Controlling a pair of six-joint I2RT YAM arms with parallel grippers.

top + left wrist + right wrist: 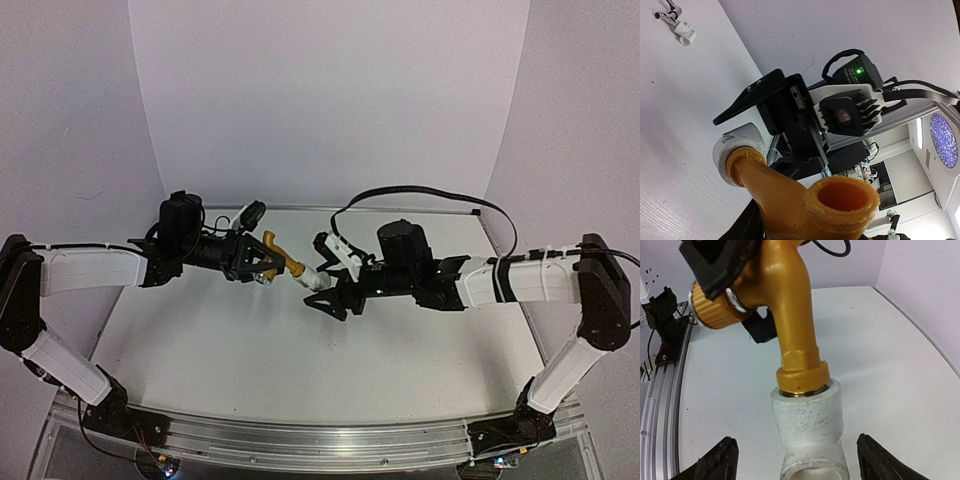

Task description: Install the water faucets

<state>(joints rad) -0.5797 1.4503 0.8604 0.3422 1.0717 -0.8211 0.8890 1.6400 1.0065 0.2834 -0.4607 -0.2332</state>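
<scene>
The brass-gold faucet (284, 259) hangs in mid-air over the table, and my left gripper (258, 258) is shut on its handle end. Its threaded end sits in a white elbow fitting (315, 280). In the right wrist view the gold faucet (790, 315) stands in the white fitting (810, 422), with a thin metal ring showing at the joint. My right gripper (801, 462) is open. One black fingertip (720, 460) stands on each side of the fitting, apart from it. The silver faucet (666, 12) lies on the table far off, joined to another white fitting (685, 36).
The white table (250, 370) ends in an aluminium rail (320, 440) at the near edge. A white backdrop (330, 100) curves up behind. A black cable (420, 195) loops over the right arm. In the left wrist view the right arm's camera housing (846, 112) sits close behind the fitting.
</scene>
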